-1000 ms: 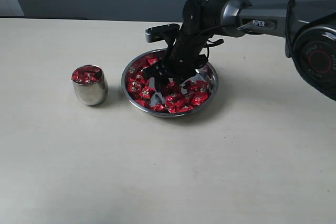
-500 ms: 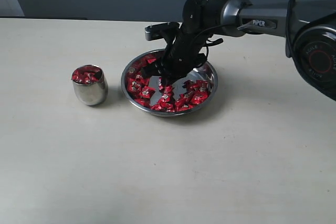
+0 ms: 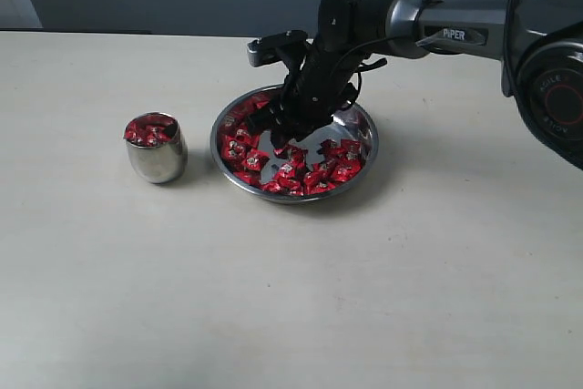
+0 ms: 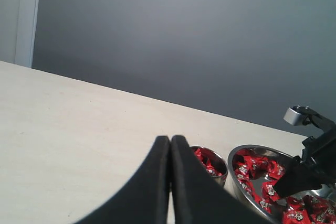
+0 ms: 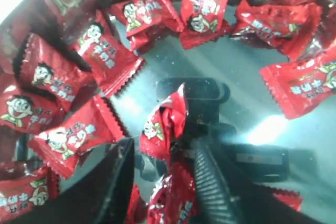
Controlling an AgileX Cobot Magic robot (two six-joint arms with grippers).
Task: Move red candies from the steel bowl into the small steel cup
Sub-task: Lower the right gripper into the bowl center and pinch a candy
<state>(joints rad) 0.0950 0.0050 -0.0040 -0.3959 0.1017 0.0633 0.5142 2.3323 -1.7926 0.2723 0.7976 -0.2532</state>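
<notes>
The steel bowl (image 3: 366, 127) sits mid-table with many red candies (image 3: 242, 148) spread in it. My right gripper (image 3: 282, 137) hangs just above the bowl's middle. In the right wrist view this gripper (image 5: 164, 146) is closing around a crumpled red candy (image 5: 164, 123), over the bowl's bare shiny bottom (image 5: 247, 77). The small steel cup (image 3: 157, 159) stands left of the bowl, filled to the rim with red candies (image 3: 148, 129). My left gripper (image 4: 170, 141) is shut and empty, high over the table, with the cup (image 4: 211, 161) and the bowl (image 4: 234, 174) ahead of it.
The right arm (image 3: 455, 25) reaches in from the right over the bowl's far rim. Pale table surface (image 3: 273, 298) stretches in front of both vessels. A grey wall (image 4: 184, 35) runs behind the table.
My right gripper has risen a little out of the candy pile and shifted slightly back and left. The cup and bowl have not moved.
</notes>
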